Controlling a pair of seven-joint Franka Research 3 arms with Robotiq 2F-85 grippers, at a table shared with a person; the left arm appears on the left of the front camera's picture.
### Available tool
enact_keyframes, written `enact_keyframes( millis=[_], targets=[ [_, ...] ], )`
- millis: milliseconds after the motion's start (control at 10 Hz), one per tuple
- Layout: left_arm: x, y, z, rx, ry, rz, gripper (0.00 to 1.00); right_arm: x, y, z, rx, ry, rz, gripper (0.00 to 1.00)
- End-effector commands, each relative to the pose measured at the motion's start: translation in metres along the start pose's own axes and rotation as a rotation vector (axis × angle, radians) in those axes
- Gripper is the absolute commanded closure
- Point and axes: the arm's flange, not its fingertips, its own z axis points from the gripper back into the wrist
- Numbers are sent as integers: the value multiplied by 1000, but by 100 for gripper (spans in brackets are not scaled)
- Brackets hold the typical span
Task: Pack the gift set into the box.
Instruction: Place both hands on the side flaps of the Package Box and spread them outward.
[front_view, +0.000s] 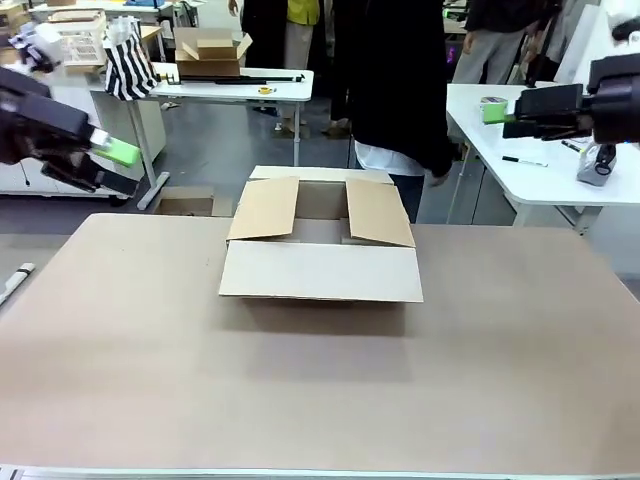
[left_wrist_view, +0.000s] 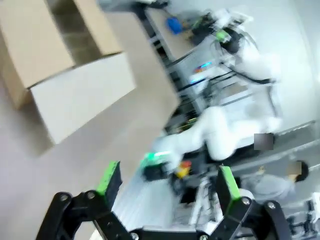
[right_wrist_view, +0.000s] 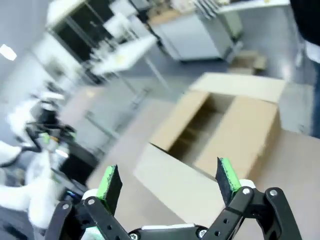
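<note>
The tabletop (front_view: 320, 400) is a broad, matte, tan surface. Apart from a small pale item at its left edge, too small to make out, it carries one thing. That is the box (front_view: 320, 272), which stands midway between the left and right edges, close to the far edge. Its four flaps (front_view: 265, 208) are all loose. The near one is folded out toward the near edge, the two side ones tilt inward over the opening, and the far one leans out toward the far edge. The inside is in shadow, and it looks empty.

One person (front_view: 395, 90) in a black top stands at the far edge just behind the box, and other people stand farther back. The room has a grey floor (front_view: 230, 140) and two white tables (front_view: 240, 80). The one on the left holds one smaller carton (front_view: 210, 52) and one striped bag (front_view: 130, 65). One more small open carton (front_view: 187, 203) sits on the floor just past the far edge.

There are two hands, both raised in the air. The left hand (left_wrist_view: 167, 177) is off the left edge and the right hand (right_wrist_view: 170, 180) is off the right. Each has its green pads (left_wrist_view: 109, 177) spread wide with nothing between them.
</note>
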Motion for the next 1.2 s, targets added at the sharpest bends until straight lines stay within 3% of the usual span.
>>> enact_keyframes(
  millis=[0, 200, 300, 400, 1100],
  targets=[
    [7, 30, -3, -166, -174, 207, 0, -141, -36, 27, 383, -138, -134, 0],
    [5, 40, -14, -120, -207, 291, 0, -155, -67, 17, 450, -151, -212, 0],
    [3, 43, -20, 36, -143, 335, 0, -154, -69, 8, 369, -72, -264, 0],
    [1, 48, 5, -188, -215, 267, 0, -58, -82, -4, 384, -191, -176, 0],
    [1, 48, 5, -188, -215, 267, 0, -58, -82, -4, 384, -191, -176, 0]
  ],
)
